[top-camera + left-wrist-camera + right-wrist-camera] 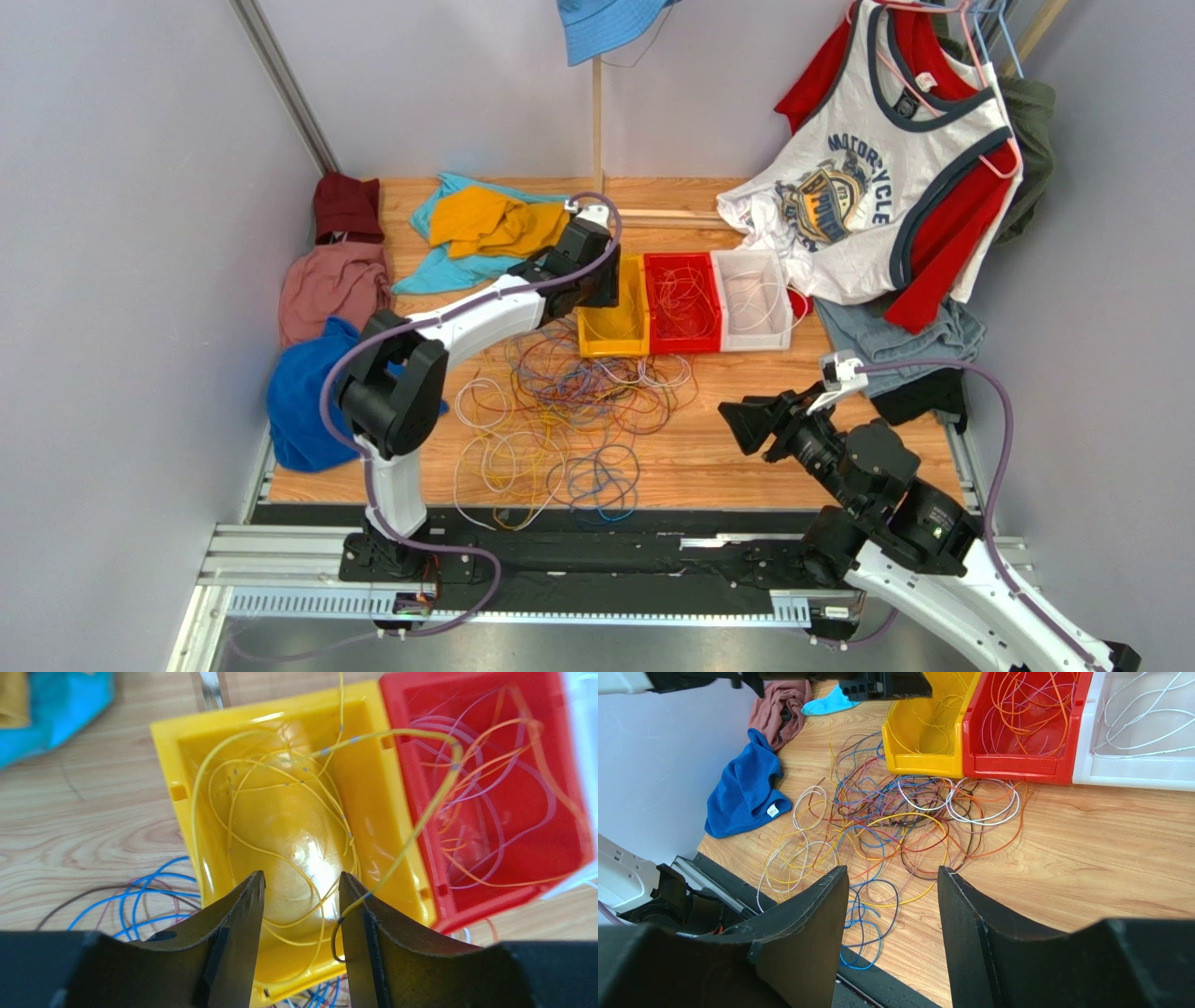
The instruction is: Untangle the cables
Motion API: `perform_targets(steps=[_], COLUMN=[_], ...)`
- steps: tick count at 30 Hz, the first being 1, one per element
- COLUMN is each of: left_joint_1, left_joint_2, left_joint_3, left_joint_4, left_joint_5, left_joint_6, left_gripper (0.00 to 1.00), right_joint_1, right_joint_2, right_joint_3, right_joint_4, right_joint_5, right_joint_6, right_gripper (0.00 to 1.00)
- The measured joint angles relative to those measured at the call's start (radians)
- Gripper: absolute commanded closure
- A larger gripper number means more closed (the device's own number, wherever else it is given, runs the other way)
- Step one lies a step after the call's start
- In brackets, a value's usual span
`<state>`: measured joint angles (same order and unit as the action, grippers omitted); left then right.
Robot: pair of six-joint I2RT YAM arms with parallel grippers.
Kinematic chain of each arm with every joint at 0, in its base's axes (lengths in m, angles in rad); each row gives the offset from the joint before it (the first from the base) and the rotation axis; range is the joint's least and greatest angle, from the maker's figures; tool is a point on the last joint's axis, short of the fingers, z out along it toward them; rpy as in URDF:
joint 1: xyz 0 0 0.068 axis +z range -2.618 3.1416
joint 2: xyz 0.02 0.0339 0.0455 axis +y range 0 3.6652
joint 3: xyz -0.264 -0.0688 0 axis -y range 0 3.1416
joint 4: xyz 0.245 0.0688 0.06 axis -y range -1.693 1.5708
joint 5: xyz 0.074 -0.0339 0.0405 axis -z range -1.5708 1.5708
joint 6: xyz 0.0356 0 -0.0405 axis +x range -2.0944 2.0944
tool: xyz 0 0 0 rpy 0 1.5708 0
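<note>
The left pincer (302,877), spread over the yellow bin (167,756) toward the far edge, has a yellow wire (427,817) draped against one jaw. Retraction may drag it into the red bin (491,906); remaining cables (575,420) lie mid-surface.

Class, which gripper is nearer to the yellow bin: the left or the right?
Left. The left gripper hangs directly above the yellow bin, jaws open. The right gripper sits far off toward the near right, away from the bin.
</note>
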<state>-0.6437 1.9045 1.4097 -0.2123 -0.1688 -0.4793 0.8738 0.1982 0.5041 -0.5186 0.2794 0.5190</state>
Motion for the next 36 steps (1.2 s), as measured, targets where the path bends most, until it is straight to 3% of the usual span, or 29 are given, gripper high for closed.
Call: perform_targets(steps=[16, 17, 23, 29, 36], left_joint_1=[-0.012, -0.012, -0.013, -0.017, -0.024], left_joint_2=[-0.217, -0.239, -0.537, -0.855, -1.002], left_joint_3=[-0.042, -0.052, -0.277, -0.545, -0.721], left_joint_4=[-0.021, -0.027, -0.036, -0.045, -0.125], left_joint_5=[-0.058, -0.063, -0.109, -0.122, -0.122], left_joint_6=[0.015, 0.015, 0.002, -0.067, -0.147], left_gripper=[0.42, 0.37, 0.13, 0.11, 0.19], right_joint_1=[0.0, 0.0, 0.0, 0.0, 0.0], right_joint_2=[-0.032, -0.032, -0.032, -0.032, 0.007], right_joint_3=[0.0, 0.0, 0.0, -0.014, -0.05], right_joint_4=[-0.001, -0.001, 0.0, 0.018, 0.038], right_joint_5=[0.0, 0.0, -0.001, -0.011, -0.048], right_joint_6=[0.005, 0.006, 0.008, 0.013, 0.042], right_gripper=[0.47, 0.47, 0.47, 0.47, 0.47])
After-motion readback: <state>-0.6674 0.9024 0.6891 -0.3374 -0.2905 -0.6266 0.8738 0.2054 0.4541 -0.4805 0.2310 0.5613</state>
